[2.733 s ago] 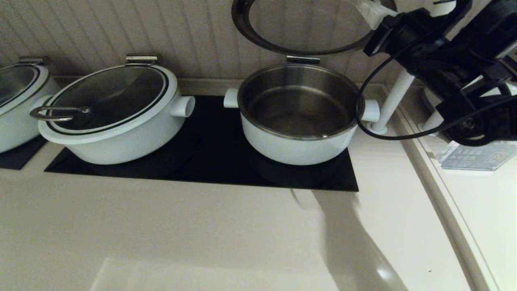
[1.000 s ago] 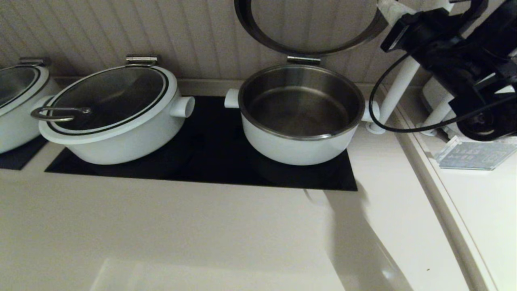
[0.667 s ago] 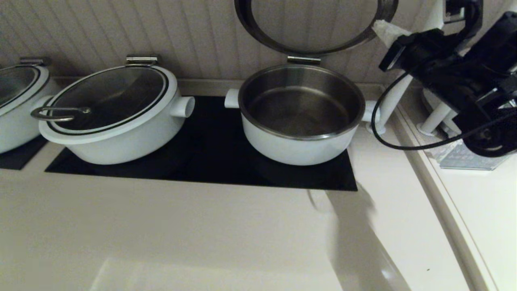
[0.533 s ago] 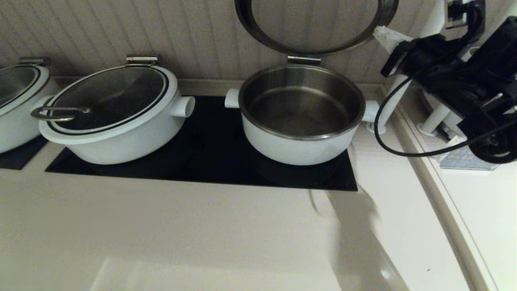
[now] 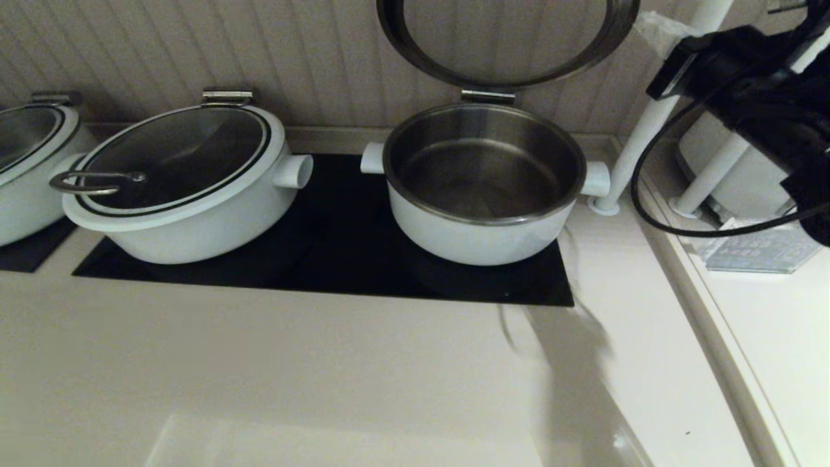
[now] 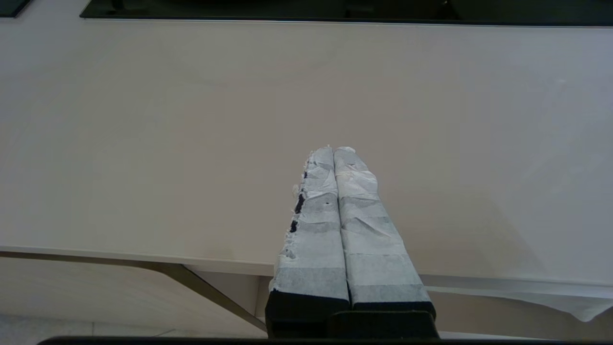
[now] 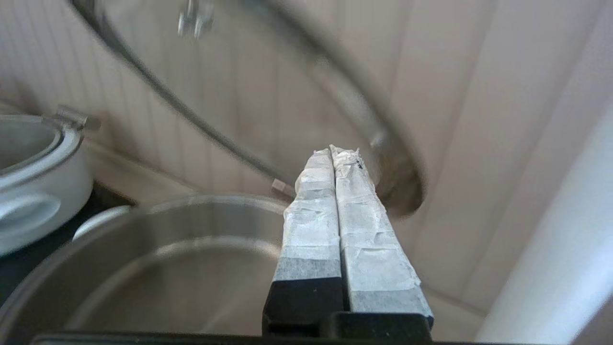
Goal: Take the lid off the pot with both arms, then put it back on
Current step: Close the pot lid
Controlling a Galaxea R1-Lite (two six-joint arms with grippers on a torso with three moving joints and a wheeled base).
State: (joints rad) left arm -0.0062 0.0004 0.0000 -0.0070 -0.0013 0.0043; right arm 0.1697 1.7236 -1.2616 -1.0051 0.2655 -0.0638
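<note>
The pot (image 5: 480, 241) stands open on the black cooktop, its steel inside empty. The lid (image 5: 415, 55) stands swung up on its hinge bracket (image 5: 486, 96), leaning towards the ribbed wall; its handle is out of view. My right gripper (image 5: 652, 29) is shut and empty, up in the air just right of the lid's rim and apart from it. In the right wrist view the taped fingertips (image 7: 335, 151) lie near the lid's rim (image 7: 400, 191), above the pot (image 7: 143, 225). My left gripper (image 6: 334, 149) is shut and empty, low over the counter's front edge.
A wider white pot (image 5: 194, 220) with its lid shut stands left on the cooktop (image 5: 337, 259); another (image 5: 26, 188) is at the far left. A white post (image 5: 639, 130), a white appliance (image 5: 733, 175) and a clear stand (image 5: 758, 250) are at the right. Bare counter (image 5: 292, 376) lies in front.
My right arm has drawn back to the right, away from the lid's rim. The lid stays upright and open. The pot has not moved.
</note>
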